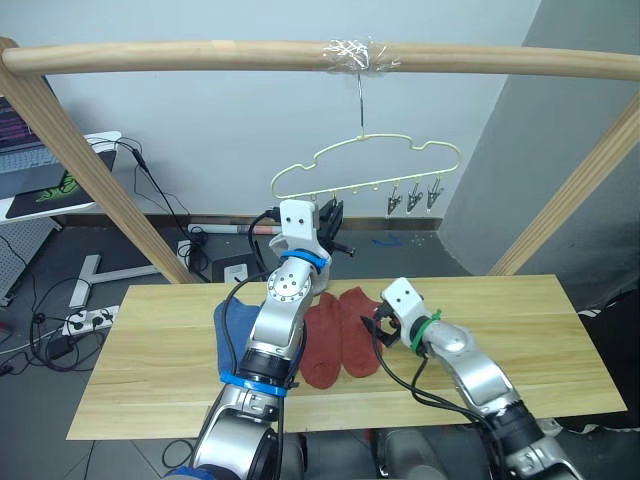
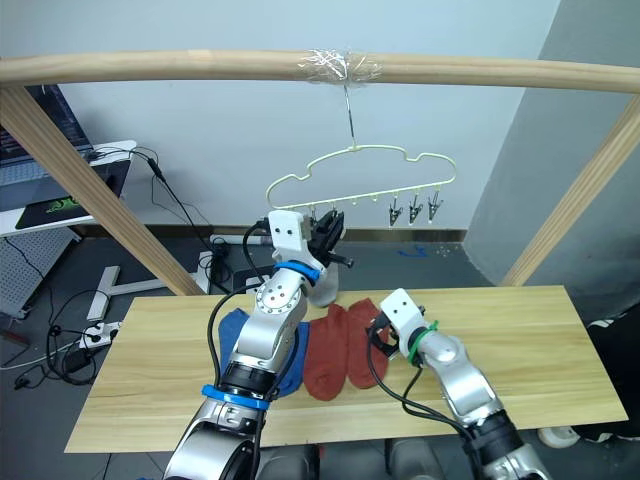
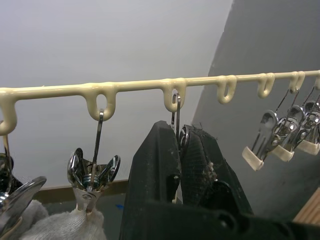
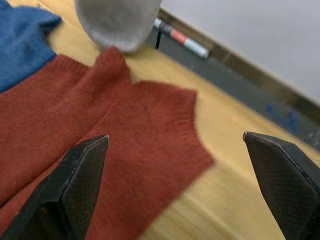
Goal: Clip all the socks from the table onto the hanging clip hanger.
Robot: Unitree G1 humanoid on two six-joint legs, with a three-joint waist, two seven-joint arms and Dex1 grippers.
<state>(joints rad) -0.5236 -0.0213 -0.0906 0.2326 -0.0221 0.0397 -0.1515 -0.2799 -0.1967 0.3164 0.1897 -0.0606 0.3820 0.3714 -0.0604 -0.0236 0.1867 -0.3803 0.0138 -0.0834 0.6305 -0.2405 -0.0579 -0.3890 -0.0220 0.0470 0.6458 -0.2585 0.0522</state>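
Red socks [image 4: 125,135] under spread right hand [image 4: 180,190] — table [image 1: 500,330].

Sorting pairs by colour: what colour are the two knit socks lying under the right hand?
Rust red knit socks, clearest in the right wrist view, below the open right hand.

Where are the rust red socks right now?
The two rust red socks lie side by side mid-table, right of the blue sock, just before the open right hand.
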